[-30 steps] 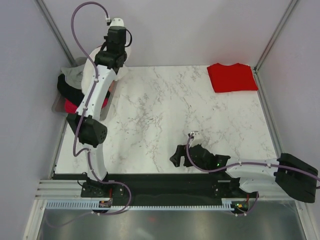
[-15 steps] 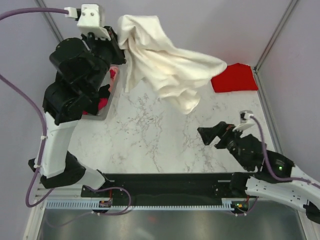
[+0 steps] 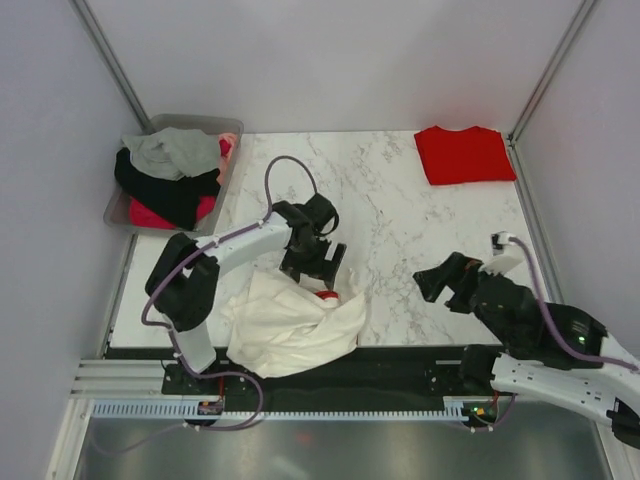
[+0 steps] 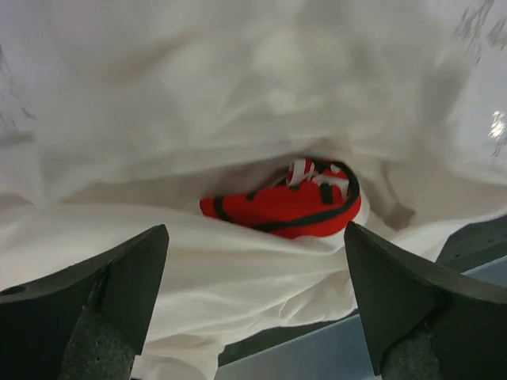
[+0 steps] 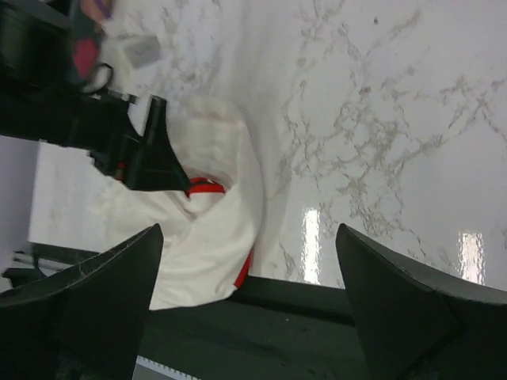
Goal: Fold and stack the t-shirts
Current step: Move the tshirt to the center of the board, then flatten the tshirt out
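Change: cream-white t-shirt (image 3: 295,325), aloft in the left gripper (image 3: 322,272) a moment earlier, now lies on the table (image 3: 400,220) as a crumpled heap.
Location of heap: lower centre-left of the overhead frame, its near side reaching over the table's front border.
Left gripper: released; jaws spread wide just above the heap, with nothing between them.
Left wrist view: loose folds of cream cloth, with part of the red print (image 4: 285,202) showing in a crease between the 2 fingers.
Right gripper (image 3: 432,278): fully parted and empty, at the lower right of the overhead frame, well apart from the heap.
Red t-shirt (image 3: 465,155): folded flat in the upper right corner of the table, untouched by either arm.
Bin (image 3: 190,118): upper left of the overhead frame, on the table, piled with cloth.
Meaning for the task: the shirt appears delivered to the work area but not yet spread; flattening likely comes first, then folding, then stacking with the red one.
Count, t-shirts on the table: 2 (1 crumpled, 1 folded).
Count, grippers: 2, both empty.
Count, bins: 1.
Count, cloth colours visible in the bin: 3 (grey, black, pink-red); number of garments cannot be told.
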`<act>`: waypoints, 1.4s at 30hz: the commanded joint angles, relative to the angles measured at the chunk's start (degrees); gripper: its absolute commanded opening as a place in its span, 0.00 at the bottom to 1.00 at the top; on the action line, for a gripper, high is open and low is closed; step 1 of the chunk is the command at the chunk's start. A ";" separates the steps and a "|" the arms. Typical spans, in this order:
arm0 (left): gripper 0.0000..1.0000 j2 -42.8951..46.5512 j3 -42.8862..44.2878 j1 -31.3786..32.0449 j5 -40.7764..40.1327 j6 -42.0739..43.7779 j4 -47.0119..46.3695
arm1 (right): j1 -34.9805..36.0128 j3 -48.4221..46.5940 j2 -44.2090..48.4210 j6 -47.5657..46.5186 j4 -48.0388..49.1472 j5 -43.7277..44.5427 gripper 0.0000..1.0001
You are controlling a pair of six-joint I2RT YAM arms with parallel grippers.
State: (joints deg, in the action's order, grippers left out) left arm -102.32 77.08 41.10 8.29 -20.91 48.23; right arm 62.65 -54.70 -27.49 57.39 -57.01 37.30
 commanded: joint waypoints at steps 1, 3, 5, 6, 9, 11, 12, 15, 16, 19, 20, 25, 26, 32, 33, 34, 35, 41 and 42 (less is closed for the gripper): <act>1.00 15.21 1.07 0.21 0.17 -3.26 -1.38 | -0.16 5.29 -7.03 3.34 0.40 -6.88 0.98; 1.00 20.13 0.01 -1.19 -1.34 -3.87 -0.86 | 0.01 8.89 -8.54 3.26 7.07 -10.04 0.98; 1.00 23.82 -2.19 -2.42 -4.15 -4.05 -0.42 | 0.27 11.36 -10.91 3.70 12.43 -15.31 0.95; 0.99 27.40 -3.24 -2.87 -5.29 -4.05 -0.15 | 0.71 13.72 -12.32 4.05 17.76 -16.89 0.93; 0.99 34.87 -8.69 -5.94 -9.95 -3.97 -0.06 | 7.28 15.06 -21.27 6.86 25.52 -18.15 0.91; 0.98 38.58 -13.25 -9.35 -10.05 -4.32 -0.15 | 14.29 12.96 -30.14 8.43 26.60 -13.76 0.94; 0.98 41.56 -14.75 -10.50 -9.62 -4.67 -0.24 | 15.91 10.25 -33.13 8.71 27.04 -13.05 0.95; 0.98 45.89 -20.64 -13.76 -8.56 -5.37 -0.94 | 19.34 5.93 -45.08 8.45 30.81 -14.18 0.96; 0.98 47.72 -23.52 -14.12 -8.56 -5.90 -1.55 | 19.87 5.13 -50.33 8.53 31.61 -14.36 0.97; 0.98 48.53 -28.71 -14.56 -5.93 -7.74 -3.13 | 21.55 3.37 -57.30 10.20 33.45 -13.22 0.89; 0.97 48.53 -29.87 -14.65 -5.14 -8.09 -3.75 | 21.55 4.24 -58.03 10.81 34.33 -12.69 0.83; 0.96 47.13 -30.93 -14.65 -7.76 -11.17 -5.16 | 18.13 8.63 -55.67 13.27 32.50 -10.31 0.40; 0.96 45.65 -31.46 -14.56 -8.03 -11.70 -5.68 | 15.42 11.08 -54.53 13.45 31.10 -10.66 0.32; 0.73 35.72 -37.61 -14.38 -5.48 -15.83 -17.19 | 4.33 17.78 -40.38 11.18 25.74 -11.29 0.00; 0.68 33.09 -38.57 -14.47 -4.96 -16.62 -20.60 | 3.19 17.52 -37.93 10.30 24.68 -11.20 0.00; 0.65 31.50 -39.10 -14.38 -4.26 -17.06 -22.37 | 2.22 17.08 -37.04 9.33 23.71 -11.02 0.00; 0.60 30.27 -39.63 -14.04 -3.38 -17.41 -24.48 | 0.30 16.12 -36.42 6.63 22.05 -10.67 0.00; 0.13 21.47 -42.36 -8.59 0.41 -22.15 -34.60 | -14.29 10.24 -36.94 -5.16 17.29 -11.01 0.01; 0.03 21.64 -43.14 -7.54 0.06 -23.90 -35.47 | -16.84 9.70 -37.81 -9.18 17.55 -12.24 0.02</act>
State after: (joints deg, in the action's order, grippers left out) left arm -78.85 36.49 30.50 6.76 -39.66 20.84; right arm 51.77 -41.23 -64.42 58.28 -36.53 24.58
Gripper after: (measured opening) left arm 0.113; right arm 0.015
